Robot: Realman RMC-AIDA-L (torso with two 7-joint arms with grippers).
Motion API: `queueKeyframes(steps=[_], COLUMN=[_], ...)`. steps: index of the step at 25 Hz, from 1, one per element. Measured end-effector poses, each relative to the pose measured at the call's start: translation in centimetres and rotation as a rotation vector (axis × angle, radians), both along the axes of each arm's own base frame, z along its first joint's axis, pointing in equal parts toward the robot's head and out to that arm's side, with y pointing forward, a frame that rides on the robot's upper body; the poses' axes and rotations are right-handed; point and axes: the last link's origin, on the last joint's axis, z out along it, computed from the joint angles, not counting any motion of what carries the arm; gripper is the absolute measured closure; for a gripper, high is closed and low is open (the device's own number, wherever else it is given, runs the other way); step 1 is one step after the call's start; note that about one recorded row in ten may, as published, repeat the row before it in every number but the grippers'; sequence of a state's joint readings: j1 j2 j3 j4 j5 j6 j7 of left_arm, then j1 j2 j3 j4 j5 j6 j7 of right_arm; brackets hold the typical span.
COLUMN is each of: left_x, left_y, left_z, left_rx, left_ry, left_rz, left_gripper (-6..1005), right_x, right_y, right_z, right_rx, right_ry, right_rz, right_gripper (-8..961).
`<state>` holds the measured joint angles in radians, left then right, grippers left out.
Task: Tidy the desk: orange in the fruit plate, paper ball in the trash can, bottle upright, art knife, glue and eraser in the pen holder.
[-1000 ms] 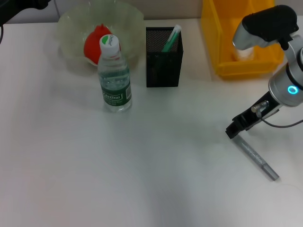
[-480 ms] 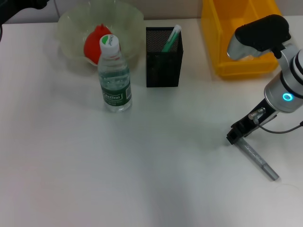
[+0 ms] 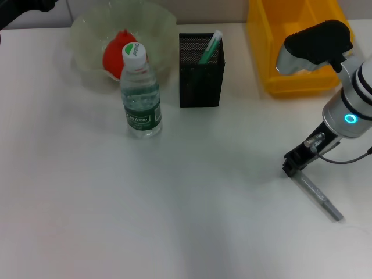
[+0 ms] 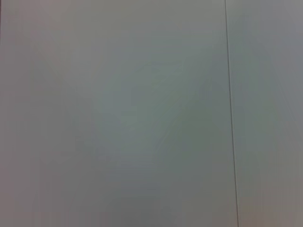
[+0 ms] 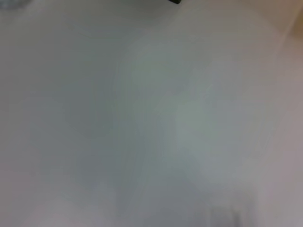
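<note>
The orange (image 3: 115, 51) lies in the pale-green fruit plate (image 3: 160, 23) at the back left. The bottle (image 3: 140, 93) stands upright in front of the plate. The black mesh pen holder (image 3: 200, 81) holds a green glue stick (image 3: 210, 46). The yellow trash can (image 3: 267, 52) stands at the back right. The grey art knife (image 3: 318, 197) lies flat on the table at the right. My right gripper (image 3: 292, 164) is low at the knife's far-left end, touching or just over it. The paper ball and the eraser are not in view. My left arm (image 3: 23, 6) is parked at the far left corner.
The right arm's upper links (image 3: 317, 43) hang over the front of the trash can and hide part of its inside. The white table (image 3: 145, 209) spreads wide in front of the bottle and the pen holder. Both wrist views show mostly blank pale surface.
My right arm has shifted a little; its gripper has slid slightly right and down at the knife's end. The knife, bottle and other things have not moved.
</note>
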<state>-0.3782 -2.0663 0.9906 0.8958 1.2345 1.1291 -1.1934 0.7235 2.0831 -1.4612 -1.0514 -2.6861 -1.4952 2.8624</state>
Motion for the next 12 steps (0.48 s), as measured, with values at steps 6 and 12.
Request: queueKeyframes(steps=[6, 12], left_x=[-0.1, -0.1], left_y=[0.0, -0.1], left_z=[0.0, 0.2], left_rx=[0.001, 0.007], left_ry=[0.000, 0.002], left_rz=[0.002, 0.004], left_gripper=[302, 302], right_x=[-0.3, -0.6], right_y=[0.3, 0.7], right_z=[0.5, 4.1], right_rx=[0.013, 0.071], right_ry=[0.027, 0.281], right_rz=[0.017, 0.019], right_gripper=[762, 805])
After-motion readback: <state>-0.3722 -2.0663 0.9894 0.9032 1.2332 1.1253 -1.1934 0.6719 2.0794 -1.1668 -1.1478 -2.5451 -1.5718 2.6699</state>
